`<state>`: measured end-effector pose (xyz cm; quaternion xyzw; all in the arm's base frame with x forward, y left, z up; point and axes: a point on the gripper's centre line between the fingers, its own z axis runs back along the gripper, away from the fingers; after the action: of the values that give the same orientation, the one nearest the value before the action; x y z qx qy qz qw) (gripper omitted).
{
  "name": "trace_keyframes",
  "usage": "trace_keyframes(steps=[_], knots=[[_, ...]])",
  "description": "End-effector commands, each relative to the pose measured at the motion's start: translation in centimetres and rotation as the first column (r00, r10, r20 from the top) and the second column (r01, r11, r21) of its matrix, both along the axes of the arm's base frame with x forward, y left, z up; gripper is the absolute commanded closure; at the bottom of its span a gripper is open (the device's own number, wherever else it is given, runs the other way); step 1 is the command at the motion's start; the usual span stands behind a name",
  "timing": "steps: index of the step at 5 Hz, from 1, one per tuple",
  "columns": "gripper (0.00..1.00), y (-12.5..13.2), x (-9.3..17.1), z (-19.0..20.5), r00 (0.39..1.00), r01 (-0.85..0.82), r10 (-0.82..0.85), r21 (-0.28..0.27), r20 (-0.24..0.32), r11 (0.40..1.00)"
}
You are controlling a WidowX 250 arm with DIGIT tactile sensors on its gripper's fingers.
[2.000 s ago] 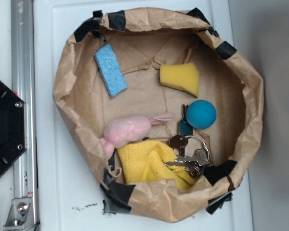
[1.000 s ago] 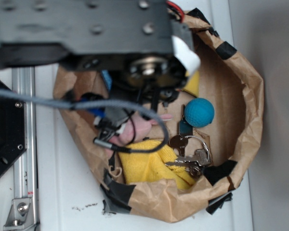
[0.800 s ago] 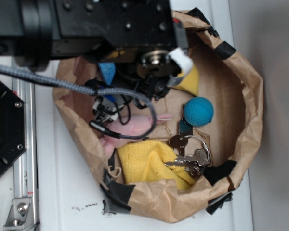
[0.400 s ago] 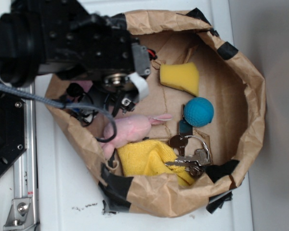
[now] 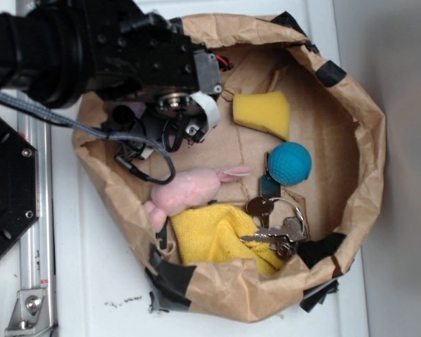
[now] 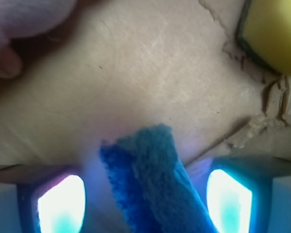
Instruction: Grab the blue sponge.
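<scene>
The white table [image 5: 84, 281] carries a wide brown paper bag [image 5: 365, 140] rolled down into a bowl and patched with black tape, filling most of the exterior view. The black robot arm [image 5: 77, 49] comes in from the upper left of the frame and covers the bag's upper left part, its cables hanging over the rim there. Lower centre lies a yellow cloth [image 5: 214, 239], and a pink plush toy [image 5: 189, 189] rests just above it, touching it. A yellow wedge sponge [image 5: 263, 112] sits upper centre, a teal ball [image 5: 290, 163] right of centre, and a bunch of keys [image 5: 277, 228] below the ball beside the cloth. No writing or label is readable anywhere. In the wrist view, the hand [image 6: 145, 199] is spread open, its two glowing fingers [image 6: 60, 204] either side of the blue sponge [image 6: 153, 179], which stands between them at the bottom centre and appears to touch the right one.
</scene>
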<state>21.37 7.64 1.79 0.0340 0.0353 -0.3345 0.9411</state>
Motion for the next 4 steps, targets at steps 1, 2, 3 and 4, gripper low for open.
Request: trace_keyframes(steps=[1,2,3,4], knots=[[0.00,2.4,1.1,-0.4,0.994,-0.090,0.085,0.081,0.063,0.993],[0.21,3.3,1.1,-0.7,0.988,-0.146,0.139,0.116,0.067,0.982],[1.00,2.8,0.9,-0.1,0.989,-0.144,0.141,0.101,0.033,0.984],[1.00,2.4,0.9,2.6,0.972,-0.232,0.231,0.018,0.042,0.973]])
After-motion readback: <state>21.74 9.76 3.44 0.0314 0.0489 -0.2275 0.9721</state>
